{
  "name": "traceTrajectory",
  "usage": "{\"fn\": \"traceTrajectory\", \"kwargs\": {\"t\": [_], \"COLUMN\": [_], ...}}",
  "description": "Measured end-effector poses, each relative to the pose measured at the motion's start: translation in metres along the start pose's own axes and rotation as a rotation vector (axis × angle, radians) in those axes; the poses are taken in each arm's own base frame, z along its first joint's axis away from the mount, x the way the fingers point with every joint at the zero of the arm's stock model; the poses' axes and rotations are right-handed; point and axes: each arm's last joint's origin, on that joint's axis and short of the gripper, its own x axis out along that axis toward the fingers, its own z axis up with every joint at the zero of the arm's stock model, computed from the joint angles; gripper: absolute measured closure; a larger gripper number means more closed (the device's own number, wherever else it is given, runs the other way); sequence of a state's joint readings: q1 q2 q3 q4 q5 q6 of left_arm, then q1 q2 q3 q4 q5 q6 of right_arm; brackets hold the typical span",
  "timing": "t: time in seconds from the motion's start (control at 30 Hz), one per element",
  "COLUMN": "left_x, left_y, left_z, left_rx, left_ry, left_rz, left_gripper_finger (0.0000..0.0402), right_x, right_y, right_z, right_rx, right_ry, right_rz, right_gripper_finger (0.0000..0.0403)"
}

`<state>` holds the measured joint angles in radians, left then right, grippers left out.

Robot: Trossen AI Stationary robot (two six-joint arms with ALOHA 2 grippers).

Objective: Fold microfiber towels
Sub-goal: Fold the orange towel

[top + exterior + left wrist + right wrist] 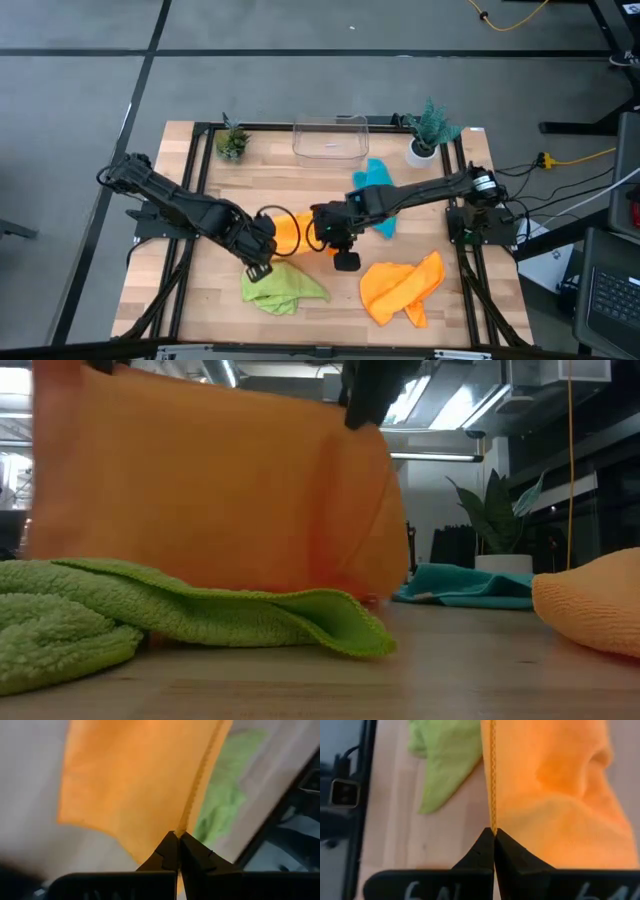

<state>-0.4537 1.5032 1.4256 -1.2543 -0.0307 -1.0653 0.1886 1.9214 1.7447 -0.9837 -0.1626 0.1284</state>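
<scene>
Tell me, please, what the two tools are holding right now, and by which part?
Both hold one orange towel by its stitched top edge: the left tool and the right tool, each shut on it.

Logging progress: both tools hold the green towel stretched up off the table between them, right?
Not green. Both wrist views show the left tool and right tool pinching the orange towel; the low view shows the green towel lying on the table.
</scene>
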Motion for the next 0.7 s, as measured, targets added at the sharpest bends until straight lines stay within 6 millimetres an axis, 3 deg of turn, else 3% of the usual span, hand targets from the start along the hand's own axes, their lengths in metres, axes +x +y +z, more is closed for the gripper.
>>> {"fn": "traceTrajectory", "kwargs": {"t": [0.13, 0.33, 0.47, 0.7], "left_x": [0.009, 0.020, 0.023, 0.023], "left_y": [-0.001, 0.009, 0.011, 0.013], "left_z": [-0.002, -0.006, -0.006, -0.006], "left_rx": [-0.007, -0.079, -0.091, -0.086], "left_ry": [-0.001, 0.017, -0.014, -0.054], "left_rz": [-0.003, 0.087, 0.116, 0.161], "left_gripper_finger": [0.0401, 0.0401, 0.0398, 0.0365], "right_x": [0.010, 0.012, 0.011, 0.010], "right_y": [-0.002, -0.013, -0.020, -0.022], "right_z": [0.000, 0.003, 0.004, 0.002], "right_rx": [0.002, -0.043, 0.007, 0.041], "right_ry": [0.028, 0.002, 0.000, 0.017], "right_rz": [0.038, -0.129, -0.153, -0.136], "right_gripper_finger": [0.0402, 0.0397, 0.0391, 0.0344]}}
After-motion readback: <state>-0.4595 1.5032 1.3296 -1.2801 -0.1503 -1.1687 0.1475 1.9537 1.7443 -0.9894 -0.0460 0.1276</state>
